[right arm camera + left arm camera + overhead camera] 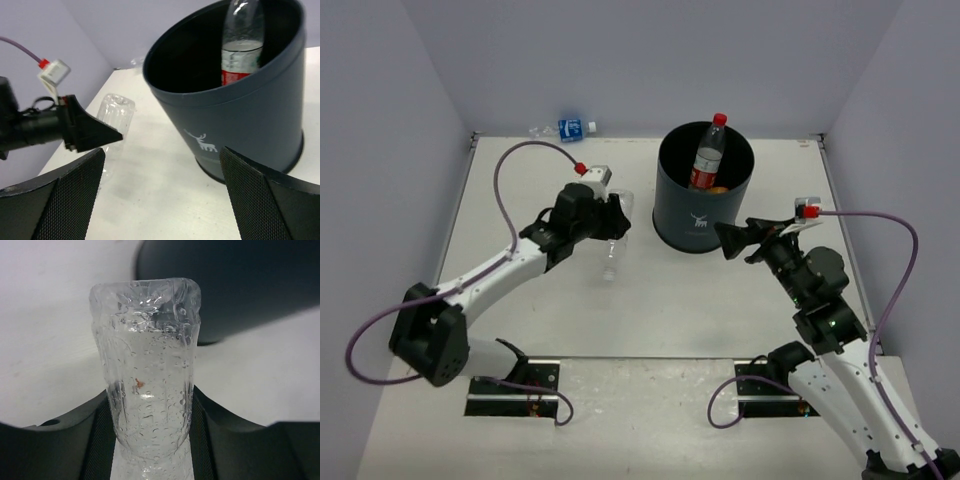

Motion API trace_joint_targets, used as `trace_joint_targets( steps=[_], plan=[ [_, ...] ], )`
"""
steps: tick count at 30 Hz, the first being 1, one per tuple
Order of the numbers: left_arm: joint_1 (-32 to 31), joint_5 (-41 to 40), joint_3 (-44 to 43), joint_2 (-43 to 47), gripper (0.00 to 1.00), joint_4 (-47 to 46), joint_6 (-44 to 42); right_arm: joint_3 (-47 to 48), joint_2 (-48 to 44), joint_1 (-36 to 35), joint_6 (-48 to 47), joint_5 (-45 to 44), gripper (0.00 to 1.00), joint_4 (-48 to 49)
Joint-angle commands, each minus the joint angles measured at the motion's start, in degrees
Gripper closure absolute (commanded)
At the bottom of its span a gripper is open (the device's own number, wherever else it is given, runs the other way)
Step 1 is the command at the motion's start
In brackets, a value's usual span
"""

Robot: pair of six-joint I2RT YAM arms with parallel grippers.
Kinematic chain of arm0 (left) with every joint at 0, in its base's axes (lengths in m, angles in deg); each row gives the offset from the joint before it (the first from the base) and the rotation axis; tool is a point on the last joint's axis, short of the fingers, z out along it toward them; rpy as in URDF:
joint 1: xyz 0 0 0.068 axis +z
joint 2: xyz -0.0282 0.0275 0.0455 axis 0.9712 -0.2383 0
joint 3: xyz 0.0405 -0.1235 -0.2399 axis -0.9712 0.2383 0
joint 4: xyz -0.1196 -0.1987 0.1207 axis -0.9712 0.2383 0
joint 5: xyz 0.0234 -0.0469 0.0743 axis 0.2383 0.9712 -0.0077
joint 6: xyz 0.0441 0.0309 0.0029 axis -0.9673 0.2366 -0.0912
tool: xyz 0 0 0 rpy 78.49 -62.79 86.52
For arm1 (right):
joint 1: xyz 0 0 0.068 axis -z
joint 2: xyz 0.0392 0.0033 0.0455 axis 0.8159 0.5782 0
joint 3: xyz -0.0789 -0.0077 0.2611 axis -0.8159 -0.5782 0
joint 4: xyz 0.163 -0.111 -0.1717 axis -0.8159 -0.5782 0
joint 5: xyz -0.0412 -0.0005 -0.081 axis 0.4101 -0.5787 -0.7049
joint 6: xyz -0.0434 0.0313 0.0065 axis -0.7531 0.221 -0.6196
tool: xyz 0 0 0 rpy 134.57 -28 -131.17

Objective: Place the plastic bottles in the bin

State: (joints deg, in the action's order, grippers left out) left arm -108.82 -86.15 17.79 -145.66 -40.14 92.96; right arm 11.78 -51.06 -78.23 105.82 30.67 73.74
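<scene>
Black bin on the bench holds an upright red-labelled bottle. An orange shape beside it is mostly hidden. The left pincer grips the clear unlabelled bottle left of the bin. The right pincer gapes, with nothing in it.

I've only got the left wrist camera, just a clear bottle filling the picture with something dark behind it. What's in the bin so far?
Observer: A red-capped bottle stands in the bin, leaning on the far wall, its cap poking above the rim.
Operator: Okay. Apart from the one I'm on, what else is out on the table?
Observer: Besides your clear bottle, I see a blue-labelled bottle lying by the back wall, far left of the bin.
</scene>
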Motion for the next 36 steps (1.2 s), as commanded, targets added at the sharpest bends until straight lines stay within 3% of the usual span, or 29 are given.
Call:
trace_joint_targets(
  steps=[1,3,6,10,17,25,31,36],
  plan=[
    [-2.5,31.7,5.4,7.2,0.78,-13.7,-17.6,0.6,2.6,0.0,2.1,6.9,0.01,6.3],
    [-5.8,39.8,7.9,10.3,0.79,-18.6,-21.1,0.8,4.3,0.0,4.0,10.5,0.01,8.4],
    [-9.9,43.2,11.0,13.8,0.79,-22.5,-24.0,1.1,7.1,-0.1,7.0,18.8,0.01,13.6],
    [-10.7,44.1,11.4,15.0,0.82,-24.3,-22.9,1.4,11.1,0.0,9.7,30.6,0.01,18.0],
    [-11.2,42.3,11.4,14.9,0.85,-25.1,-21.3,1.4,14.8,-1.3,8.4,42.3,0.01,21.2],
    [-11.2,42.3,10.2,14.9,0.86,-26.0,-20.0,3.0,16.6,-8.4,1.6,32.0,0.01,15.2],
    [-11.6,42.2,10.8,15.8,0.85,-26.8,-18.2,3.5,19.5,-11.3,0.8,29.3,0.01,19.3],
    [-11.8,40.6,10.9,16.4,0.85,-27.2,-17.3,3.7,20.7,-11.4,1.2,29.1,0.16,20.7]
  ],
)
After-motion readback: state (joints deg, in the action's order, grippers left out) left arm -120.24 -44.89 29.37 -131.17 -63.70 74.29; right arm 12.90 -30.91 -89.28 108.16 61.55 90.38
